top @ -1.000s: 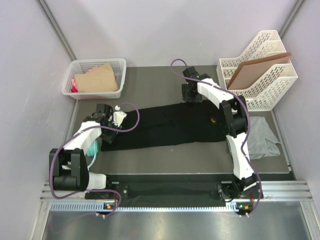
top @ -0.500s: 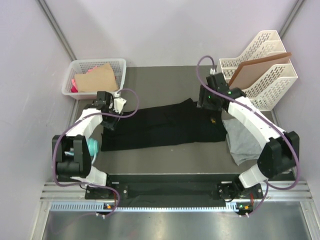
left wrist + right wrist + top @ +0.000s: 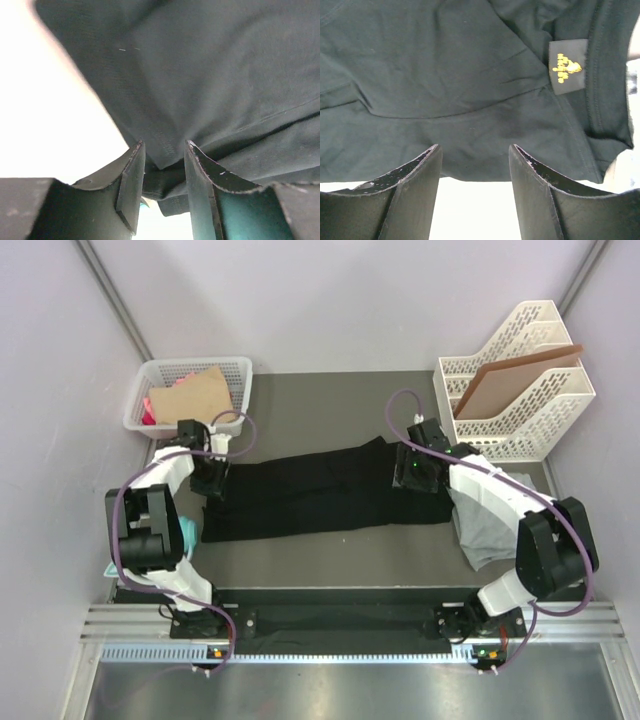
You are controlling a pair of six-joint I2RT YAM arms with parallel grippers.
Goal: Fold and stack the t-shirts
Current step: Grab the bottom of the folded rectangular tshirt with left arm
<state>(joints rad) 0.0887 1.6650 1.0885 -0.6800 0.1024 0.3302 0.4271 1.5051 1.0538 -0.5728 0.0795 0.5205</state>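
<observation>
The black t-shirt (image 3: 300, 495) lies spread in a long band across the middle of the table. My left gripper (image 3: 210, 480) is at its left end. In the left wrist view the fingers (image 3: 131, 175) stand close together with a bunched corner of black cloth (image 3: 165, 177) between them. My right gripper (image 3: 412, 470) is over the shirt's right end, open and empty. In the right wrist view (image 3: 475, 147) it hovers over black cloth (image 3: 445, 75) near a collar label (image 3: 567, 60) with yellow print. The light grey t-shirt (image 3: 490, 535) lies crumpled at the right, partly under my right arm.
A white basket (image 3: 195, 362) holding brown card (image 3: 195, 398) stands at the back left. A white file rack (image 3: 540, 410) with a stiff brown board (image 3: 515, 380) stands at the back right. A teal object (image 3: 187, 535) lies by my left arm.
My right arm has swung from the shirt's far edge round to its right end and risen a little. My left gripper has shifted a little back and to the left along the shirt's left end.
</observation>
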